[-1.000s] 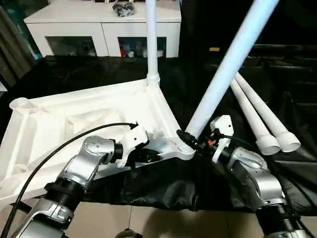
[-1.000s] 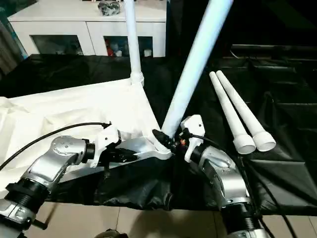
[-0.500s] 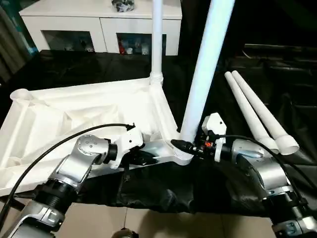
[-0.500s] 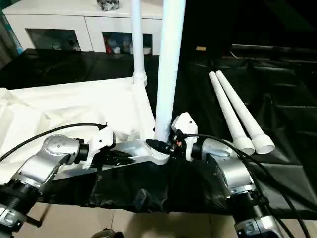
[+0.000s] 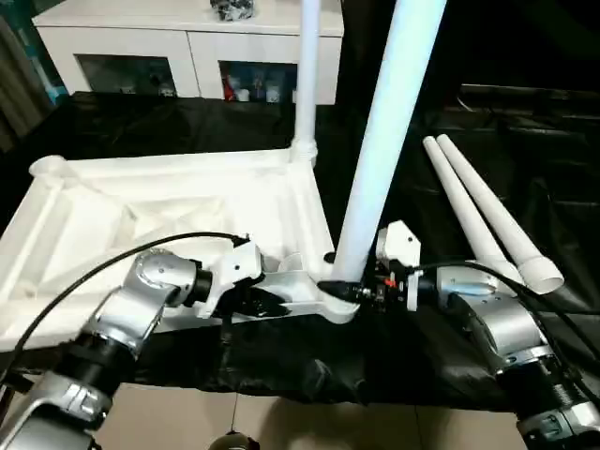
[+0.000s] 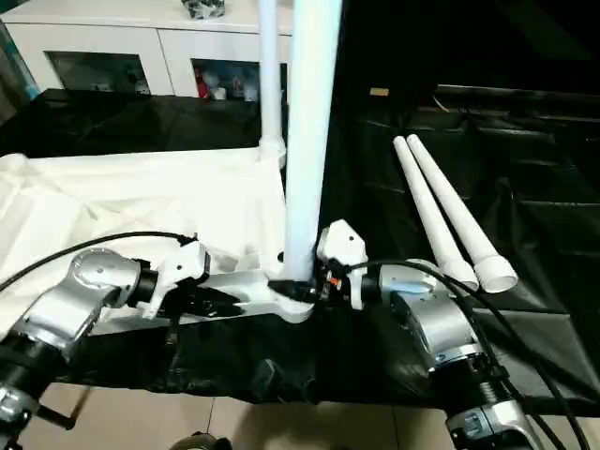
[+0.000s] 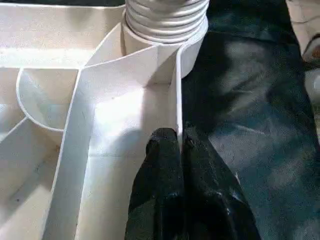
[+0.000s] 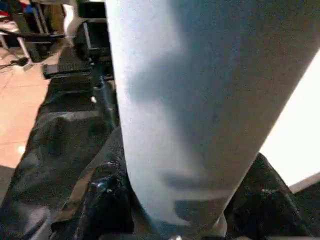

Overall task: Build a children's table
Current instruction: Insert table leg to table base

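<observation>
Leg installation is the step in hand: the second leg (image 5: 384, 131) stands nearly upright with its foot at the near right corner socket (image 5: 339, 302) of the inverted table top (image 5: 141, 220), which lies rib-side up on the black-draped table (image 5: 525, 366) at roughly 9 o'clock of the head view. The right pincer (image 5: 349, 292) is closed around the base of this leg, just above the socket. The left pincer (image 7: 180, 145) is clamped on the thin rim wall (image 7: 176, 90) of the top, one finger on each face, apparently to stop the top turning or sliding. To do the step well, keep the leg's axis in line with the socket, press straight down while turning, and hold the rim firmly so the top stays put; any tilt risks cross-threading or a leg that seats crookedly. One leg (image 5: 305, 84) already stands in the far right corner at 12 o'clock, and two spare legs (image 5: 483, 211) lie side by side, touching, on the cloth at 2 o'clock. A white cabinet (image 5: 187, 56) stands behind. The left wrist view reveals the ribbed collar (image 7: 165, 15) at the leg's base meeting the socket, a detail not legible from the head views; the right wrist view shows the fingers (image 8: 102, 200) wrapping the leg's shaft at close range.
</observation>
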Available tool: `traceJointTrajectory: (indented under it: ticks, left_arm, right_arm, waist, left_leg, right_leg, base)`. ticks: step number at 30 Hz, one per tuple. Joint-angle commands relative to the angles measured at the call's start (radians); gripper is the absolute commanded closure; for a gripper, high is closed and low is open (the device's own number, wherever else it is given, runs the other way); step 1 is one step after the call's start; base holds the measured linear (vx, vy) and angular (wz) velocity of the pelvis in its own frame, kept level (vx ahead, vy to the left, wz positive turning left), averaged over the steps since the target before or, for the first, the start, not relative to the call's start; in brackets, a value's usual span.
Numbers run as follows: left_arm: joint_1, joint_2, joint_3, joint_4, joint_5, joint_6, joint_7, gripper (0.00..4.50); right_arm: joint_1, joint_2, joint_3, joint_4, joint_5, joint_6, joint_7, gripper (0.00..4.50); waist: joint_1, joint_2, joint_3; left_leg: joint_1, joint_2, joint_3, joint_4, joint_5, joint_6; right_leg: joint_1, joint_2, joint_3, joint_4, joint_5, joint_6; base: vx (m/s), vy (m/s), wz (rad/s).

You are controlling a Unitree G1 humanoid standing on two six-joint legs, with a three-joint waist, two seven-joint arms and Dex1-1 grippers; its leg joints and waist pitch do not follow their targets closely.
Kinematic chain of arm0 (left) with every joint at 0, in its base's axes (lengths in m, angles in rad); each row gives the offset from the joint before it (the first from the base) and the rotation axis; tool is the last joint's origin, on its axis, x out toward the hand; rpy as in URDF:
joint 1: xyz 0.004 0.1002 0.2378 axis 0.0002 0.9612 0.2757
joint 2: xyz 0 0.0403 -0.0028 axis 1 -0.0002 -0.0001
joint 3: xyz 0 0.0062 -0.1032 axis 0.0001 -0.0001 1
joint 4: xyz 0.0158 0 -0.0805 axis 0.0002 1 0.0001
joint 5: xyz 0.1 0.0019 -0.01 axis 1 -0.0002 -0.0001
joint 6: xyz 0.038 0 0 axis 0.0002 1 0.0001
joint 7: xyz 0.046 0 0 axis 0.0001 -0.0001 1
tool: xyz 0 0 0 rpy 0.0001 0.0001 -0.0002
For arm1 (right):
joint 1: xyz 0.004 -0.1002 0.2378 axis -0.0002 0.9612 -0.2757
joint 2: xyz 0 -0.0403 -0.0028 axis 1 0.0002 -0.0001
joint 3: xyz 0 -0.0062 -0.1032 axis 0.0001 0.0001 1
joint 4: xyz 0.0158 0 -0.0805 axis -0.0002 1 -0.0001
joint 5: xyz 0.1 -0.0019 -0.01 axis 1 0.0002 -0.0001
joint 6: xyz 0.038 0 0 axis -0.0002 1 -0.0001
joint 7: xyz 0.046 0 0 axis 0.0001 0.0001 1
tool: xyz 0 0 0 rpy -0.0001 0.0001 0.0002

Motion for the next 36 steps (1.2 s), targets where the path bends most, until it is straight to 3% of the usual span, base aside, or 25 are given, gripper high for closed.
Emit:
traceJointTrajectory:
  ticks: [1,7,9,12,13,14,17,19,20,21,22,23,24,25,26,27,28,29,32,36]
  left_arm:
    - [-0.046,-0.022,-0.001,-0.009,-0.016,-0.013,-0.004,4.5]
    - [-0.062,-0.048,0.019,0.025,0.01,-0.014,0.074,4.5]
    - [-0.069,-0.085,0.04,0.029,0.026,0.027,0.175,4.5]
    - [-0.072,-0.122,0.06,0.015,0.032,0.078,0.262,4.5]
    - [-0.072,-0.13,0.064,0.009,0.032,0.089,0.277,4.5]
    - [-0.071,-0.177,0.073,-0.022,0.055,0.134,0.373,4.5]
    - [-0.074,-0.245,0.088,-0.055,0.066,0.198,0.482,4.5]
    - [-0.075,-0.32,0.084,-0.082,0.096,0.236,0.577,4.5]
    - [-0.072,-0.339,0.082,-0.092,0.095,0.25,0.59,4.5]
    - [-0.069,-0.356,0.078,-0.101,0.095,0.26,0.604,4.5]
    - [-0.067,-0.368,0.067,-0.104,0.102,0.254,0.615,4.5]
    - [-0.063,-0.376,0.051,-0.107,0.112,0.251,0.623,4.5]
    - [-0.062,-0.378,0.042,-0.105,0.12,0.246,0.625,4.5]
    - [-0.06,-0.38,0.034,-0.108,0.127,0.249,0.632,4.5]
    - [-0.059,-0.38,0.028,-0.109,0.134,0.254,0.639,4.5]
    - [-0.058,-0.376,0.025,-0.109,0.138,0.257,0.637,4.5]
    - [-0.057,-0.366,0.023,-0.111,0.143,0.26,0.63,4.5]
    - [-0.055,-0.361,0.025,-0.114,0.142,0.263,0.624,4.5]
    - [-0.053,-0.344,0.025,-0.116,0.147,0.261,0.615,4.5]
    - [-0.047,-0.326,0.024,-0.119,0.147,0.252,0.602,4.5]
  right_arm:
    - [0.037,0.011,0.083,0.081,-0.047,0.035,0.028,2.59]
    - [0.019,0.034,0.073,0.116,-0.065,0.011,-0.011,2.59]
    - [-0.01,0.074,0.039,0.172,-0.088,0.007,-0.13,2.59]
    - [-0.051,0.112,0.003,0.252,-0.122,-0.001,-0.279,2.59]
    - [-0.06,0.121,-0.006,0.269,-0.128,-0.001,-0.312,2.59]
    - [-0.094,0.168,-0.053,0.339,-0.13,0.007,-0.455,2.59]
    - [-0.131,0.217,-0.095,0.409,-0.117,0.021,-0.579,2.59]
    - [-0.179,0.268,-0.135,0.489,-0.1,0.033,-0.689,2.59]
    - [-0.19,0.281,-0.147,0.505,-0.09,0.035,-0.707,2.59]
    - [-0.201,0.294,-0.162,0.522,-0.084,0.034,-0.726,2.59]
    - [-0.212,0.305,-0.171,0.536,-0.08,0.031,-0.739,2.59]
    - [-0.226,0.317,-0.175,0.556,-0.085,0.02,-0.752,2.59]
    - [-0.233,0.322,-0.175,0.565,-0.089,0.014,-0.758,2.59]
    - [-0.242,0.329,-0.178,0.581,-0.097,0.004,-0.768,2.59]
    - [-0.251,0.337,-0.184,0.596,-0.096,-0.002,-0.774,2.59]
    - [-0.256,0.342,-0.186,0.603,-0.097,-0.005,-0.777,2.59]
    - [-0.264,0.348,-0.186,0.618,-0.104,-0.014,-0.779,2.59]
    - [-0.268,0.349,-0.185,0.626,-0.11,-0.019,-0.78,2.59]
    - [-0.277,0.353,-0.184,0.647,-0.124,-0.029,-0.78,2.59]
    - [-0.287,0.354,-0.179,0.67,-0.132,-0.033,-0.774,2.59]
  waist:
    - [0.001,0.003,-0.046]
    - [0.002,0.002,-0.04]
    - [-0.002,-0.001,-0.035]
    - [-0.008,-0.003,-0.03]
    - [-0.01,-0.002,-0.031]
    - [-0.022,0.001,-0.029]
    - [-0.034,0.006,-0.03]
    - [-0.04,0.018,-0.021]
    - [-0.053,0.024,-0.015]
    - [-0.054,0.026,-0.013]
    - [-0.049,0.028,-0.019]
    - [-0.047,0.021,-0.017]
    - [-0.048,0.015,-0.017]
    - [-0.048,0.008,-0.016]
    - [-0.046,0.013,-0.015]
    - [-0.045,0.018,-0.017]
    - [-0.047,0.022,-0.021]
    - [-0.046,0.023,-0.023]
    - [-0.045,0.021,-0.024]
    - [-0.044,0.022,-0.024]
  left_leg:
    - [0.03,0.068,-0.038,-0.089,-0.417,-0.037]
    - [0.034,0.068,-0.04,-0.089,-0.453,-0.042]
    - [0.038,0.068,-0.044,-0.089,-0.492,-0.053]
    - [0.044,0.063,-0.057,-0.088,-0.55,-0.074]
    - [0.043,0.064,-0.06,-0.088,-0.556,-0.078]
    - [0.042,0.064,-0.068,-0.092,-0.595,-0.094]
    - [0.043,0.064,-0.074,-0.1,-0.645,-0.098]
    - [0.059,0.064,-0.072,-0.101,-0.71,-0.1]
    - [0.07,0.066,-0.077,-0.107,-0.788,-0.097]
    - [0.063,0.071,-0.076,-0.119,-0.809,-0.094]
    - [0.038,0.081,-0.079,-0.142,-0.816,-0.097]
    - [0.053,0.068,-0.067,-0.132,-0.789,-0.101]
    - [0.066,0.056,-0.065,-0.112,-0.757,-0.095]
    - [0.081,0.04,-0.064,-0.074,-0.665,-0.062]
    - [0.062,0.043,-0.069,-0.077,-0.591,-0.039]
    - [0.055,0.048,-0.072,-0.084,-0.582,-0.04]
    - [0.043,0.058,-0.078,-0.1,-0.598,-0.054]
    - [0.043,0.063,-0.079,-0.106,-0.624,-0.069]
    - [0.047,0.062,-0.073,-0.105,-0.634,-0.074]
    - [0.048,0.062,-0.069,-0.105,-0.627,-0.074]
  right_leg:
    - [0.021,-0.07,0.052,-0.081,-0.359,-0.2]
    - [0.016,-0.074,0.052,-0.091,-0.448,-0.185]
    - [0.01,-0.077,0.051,-0.098,-0.532,-0.165]
    - [0.008,-0.084,0.039,-0.117,-0.698,-0.1]
    - [0.007,-0.086,0.039,-0.117,-0.709,-0.095]
    - [0.01,-0.082,0.026,-0.119,-0.723,-0.079]
    - [0.018,-0.075,0.011,-0.125,-0.669,-0.076]
    - [0.005,-0.068,0.002,-0.136,-0.635,-0.085]
    - [0.017,-0.056,-0.032,-0.142,-0.611,-0.074]
    - [0.026,-0.051,-0.036,-0.135,-0.583,-0.072]
    - [0.054,-0.054,-0.016,-0.088,-0.499,-0.084]
    - [0.026,-0.065,-0.001,-0.113,-0.53,-0.097]
    - [0.01,-0.077,0.0,-0.134,-0.596,-0.092]
    - [-0.001,-0.099,-0.012,-0.173,-0.725,-0.065]
    - [0.022,-0.104,-0.017,-0.177,-0.755,-0.042]
    - [0.028,-0.1,-0.017,-0.17,-0.732,-0.04]
    - [0.036,-0.09,-0.018,-0.152,-0.654,-0.05]
    - [0.032,-0.084,-0.014,-0.142,-0.582,-0.071]
    - [0.024,-0.085,-0.005,-0.134,-0.515,-0.119]
    - [0.023,-0.084,-0.001,-0.13,-0.492,-0.137]
  base:
    - [0.0,0.0,0.0]
    - [0.0,0.0,0.0]
    - [0.0,0.0,0.0]
    - [-0.018,0.004,-0.03]
    - [0.0,0.0,0.0]
    - [0.0,0.0,0.0]
    - [-0.044,0.039,-0.19]
    - [0.0,0.0,0.0]
    - [0.0,0.0,0.0]
    - [0.0,0.0,0.0]
    - [0.0,0.0,0.0]
    - [0.0,0.0,0.0]
    - [0.0,0.0,0.0]
    - [0.0,0.0,0.0]
    - [0.0,0.0,0.0]
    - [0.0,0.0,0.0]
    - [0.0,0.0,0.0]
    - [0.0,0.0,0.0]
    - [0.0,0.0,0.0]
    - [0.0,0.0,0.0]
